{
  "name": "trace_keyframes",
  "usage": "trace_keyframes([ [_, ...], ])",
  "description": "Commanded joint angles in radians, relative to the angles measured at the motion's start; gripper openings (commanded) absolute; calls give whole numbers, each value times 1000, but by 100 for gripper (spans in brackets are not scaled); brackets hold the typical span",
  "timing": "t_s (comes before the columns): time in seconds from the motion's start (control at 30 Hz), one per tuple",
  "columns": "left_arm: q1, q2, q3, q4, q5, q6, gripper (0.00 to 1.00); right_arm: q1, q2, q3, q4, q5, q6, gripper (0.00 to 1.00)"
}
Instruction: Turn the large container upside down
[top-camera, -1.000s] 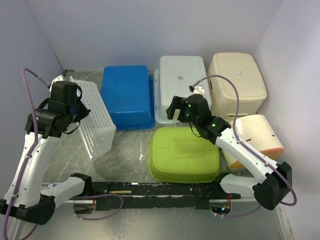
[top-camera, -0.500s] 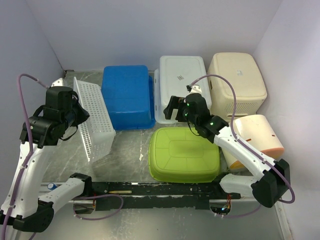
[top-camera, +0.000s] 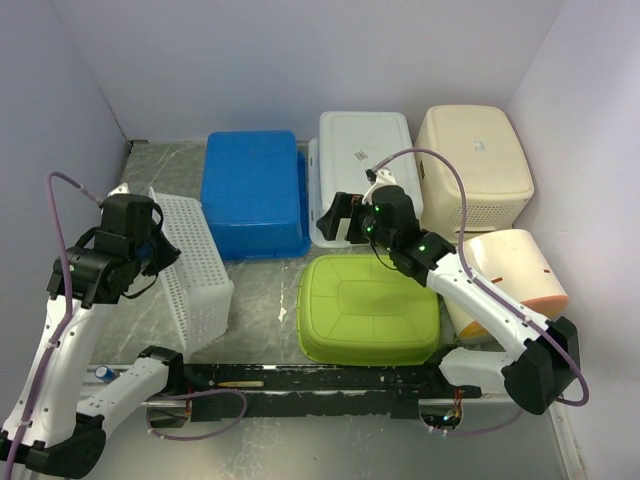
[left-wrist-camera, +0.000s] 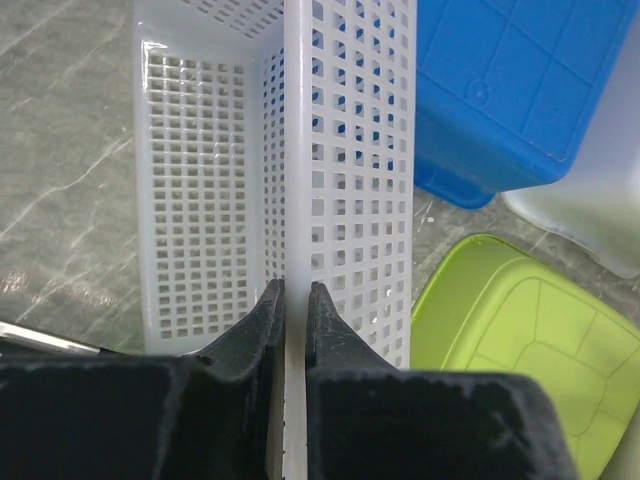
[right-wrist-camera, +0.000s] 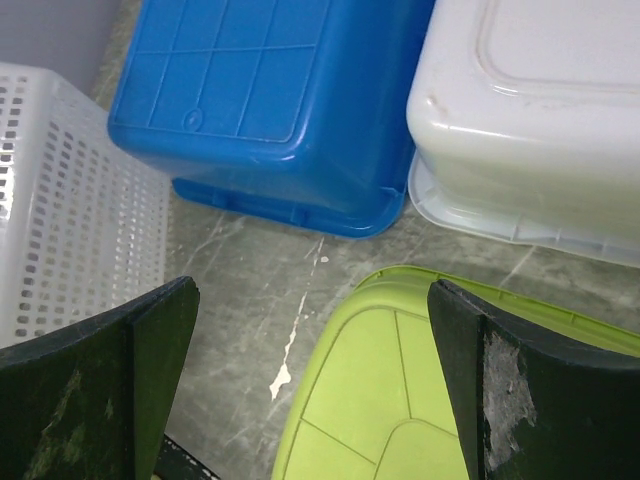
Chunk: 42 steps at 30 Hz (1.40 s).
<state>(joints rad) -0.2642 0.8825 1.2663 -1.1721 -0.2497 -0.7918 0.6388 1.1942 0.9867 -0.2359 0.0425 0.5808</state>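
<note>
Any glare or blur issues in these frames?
Top external: even, soft light, sharp throughout. Left wrist: left gripper dark and out of focus up close, with a bright sheen on the white basket at its inner corner. Right wrist: right gripper soft-edged, white tub bright but its detail is kept.

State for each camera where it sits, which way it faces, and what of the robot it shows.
Top external: above and behind the bases, looking down on the table; both arms show.
Left wrist: on the left arm, looking along the left end effector, shut on a basket wall.
Right wrist: on the right arm, looking down past the open right end effector at the blue bin and green bin.
Shared: both wrist views show basket, blue bin and green bin.
</note>
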Motion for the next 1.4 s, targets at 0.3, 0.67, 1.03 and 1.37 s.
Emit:
trace_keyframes([
  [0.3,5,9,27,6,13,43,7,-24,137,-111,750,-825,219,100],
  [0.67,5,107,194,-123,-118,37,7,200,326,-29,882,-625,233,96],
  [1.03,27,228,417,-16,-117,125,6,201,405,-98,1194,-652,321,88],
  [1.37,30,153,344,-51,-42,126,7,162,407,-92,1233,-723,390,89],
])
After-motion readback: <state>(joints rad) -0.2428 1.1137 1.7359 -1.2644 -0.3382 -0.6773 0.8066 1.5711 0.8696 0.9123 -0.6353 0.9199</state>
